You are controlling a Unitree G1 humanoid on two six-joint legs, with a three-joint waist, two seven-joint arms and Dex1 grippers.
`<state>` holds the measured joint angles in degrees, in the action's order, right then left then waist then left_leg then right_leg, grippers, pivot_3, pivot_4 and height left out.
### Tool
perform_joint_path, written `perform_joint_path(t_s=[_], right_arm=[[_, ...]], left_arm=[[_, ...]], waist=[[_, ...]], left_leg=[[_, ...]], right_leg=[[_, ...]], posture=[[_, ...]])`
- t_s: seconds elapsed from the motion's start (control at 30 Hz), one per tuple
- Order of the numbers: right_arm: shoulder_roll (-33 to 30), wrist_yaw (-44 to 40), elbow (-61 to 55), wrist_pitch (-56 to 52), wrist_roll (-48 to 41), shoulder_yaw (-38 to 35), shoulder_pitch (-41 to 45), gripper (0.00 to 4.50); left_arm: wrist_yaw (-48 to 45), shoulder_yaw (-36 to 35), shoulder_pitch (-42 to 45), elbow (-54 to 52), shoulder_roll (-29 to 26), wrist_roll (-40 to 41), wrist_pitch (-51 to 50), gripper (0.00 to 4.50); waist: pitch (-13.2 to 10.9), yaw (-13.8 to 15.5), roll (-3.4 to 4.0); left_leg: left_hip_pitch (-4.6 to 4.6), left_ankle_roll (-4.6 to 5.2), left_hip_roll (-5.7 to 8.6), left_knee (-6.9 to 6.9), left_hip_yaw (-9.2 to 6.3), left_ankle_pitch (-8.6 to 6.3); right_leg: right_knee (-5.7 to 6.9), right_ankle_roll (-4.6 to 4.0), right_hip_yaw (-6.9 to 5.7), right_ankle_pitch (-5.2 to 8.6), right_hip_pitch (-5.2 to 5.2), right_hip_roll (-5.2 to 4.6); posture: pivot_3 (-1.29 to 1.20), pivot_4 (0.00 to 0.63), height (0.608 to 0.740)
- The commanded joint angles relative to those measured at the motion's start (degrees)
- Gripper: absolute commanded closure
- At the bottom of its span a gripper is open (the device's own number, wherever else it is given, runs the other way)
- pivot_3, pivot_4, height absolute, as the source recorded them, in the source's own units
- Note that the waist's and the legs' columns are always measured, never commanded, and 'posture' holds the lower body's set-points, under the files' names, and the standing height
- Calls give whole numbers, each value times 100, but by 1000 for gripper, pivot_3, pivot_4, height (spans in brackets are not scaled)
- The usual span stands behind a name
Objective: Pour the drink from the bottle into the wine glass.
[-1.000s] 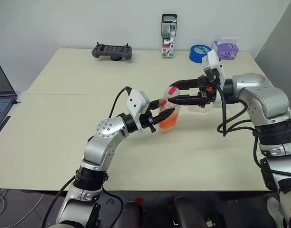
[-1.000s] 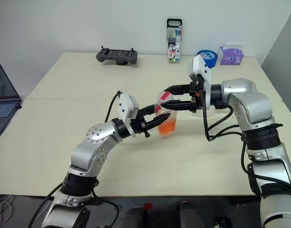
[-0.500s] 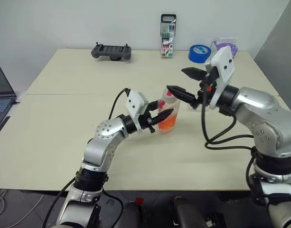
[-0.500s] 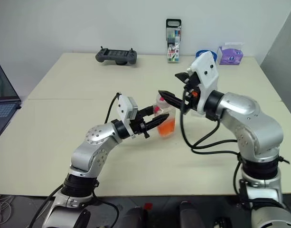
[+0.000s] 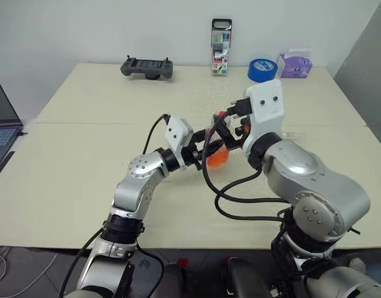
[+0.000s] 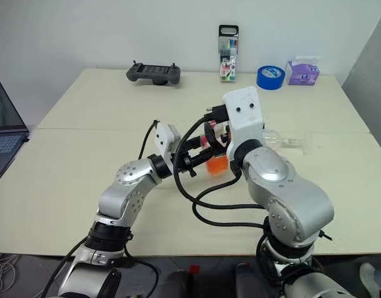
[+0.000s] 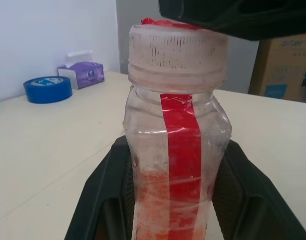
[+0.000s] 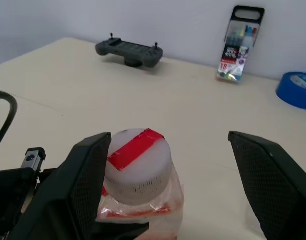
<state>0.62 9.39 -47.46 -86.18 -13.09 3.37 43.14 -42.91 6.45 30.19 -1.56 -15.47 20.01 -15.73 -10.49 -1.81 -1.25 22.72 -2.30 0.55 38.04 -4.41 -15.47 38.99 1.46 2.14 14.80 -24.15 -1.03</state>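
Note:
The bottle [image 7: 175, 150] is clear plastic with a red label strip and a pale cap [image 8: 138, 159] with red tape across its top. It stands upright near the table's middle. The orange-red drink [image 5: 217, 157] fills its lower part. My left gripper [image 5: 209, 149] is shut on the bottle's body, one black finger on each side. My right gripper [image 8: 167, 136] reaches forward over the bottle, open wide. The cap sits between its fingers, close to one of them. A clear shape that may be the wine glass [image 6: 272, 135] shows just behind my right arm, partly hidden.
Along the table's far edge lie a black game controller [image 5: 146, 66], a tall case of coloured pens [image 5: 220, 56], a blue tape roll [image 5: 262, 69] and a purple tissue box [image 5: 294, 64]. A laptop [image 5: 0, 124] sits at the left edge.
My right arm swung in from the right and turned its wrist, so its gripper now points forward over the cap, with the fingers wider apart. My left gripper held the bottle still.

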Motion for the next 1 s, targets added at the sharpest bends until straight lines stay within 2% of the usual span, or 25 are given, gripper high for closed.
perform_joint_path(t_s=[0.03, 0.33, 0.63, 1.0], right_arm=[[255, 264, 49, 476, 324, -19, -211, 514], [594, -69, -18, 858, 266, 97, -189, 514], [239, -431, -393, 646, 188, 361, -832, 514], [323, -388, -406, 932, 334, 361, -918, 514]], left_arm=[[-62, -50, 174, -126, 30, 20, 195, 2828], [-123, -66, 109, -225, -39, 33, 114, 2828], [-210, -49, 106, -249, -56, 66, 64, 2828], [-298, -30, 111, -234, -75, 51, 24, 2828]], waist=[[1, -3, 0], [0, -8, 1], [0, -10, 1], [0, -10, 1]], left_leg=[[-1, 0, 0, -1, -1, 0], [-2, 1, -5, -4, -5, 0], [-1, 1, -3, -5, -5, -1], [-4, 1, -8, -7, -6, 0]], right_leg=[[0, 0, 0, 0, 0, 0], [2, 0, -1, 0, 0, 5], [-1, 0, -2, 0, 1, 5], [0, 1, -1, 1, 1, 12]], posture=[[0, 150, 740], [0, 150, 740], [0, 150, 740], [0, 150, 740]])
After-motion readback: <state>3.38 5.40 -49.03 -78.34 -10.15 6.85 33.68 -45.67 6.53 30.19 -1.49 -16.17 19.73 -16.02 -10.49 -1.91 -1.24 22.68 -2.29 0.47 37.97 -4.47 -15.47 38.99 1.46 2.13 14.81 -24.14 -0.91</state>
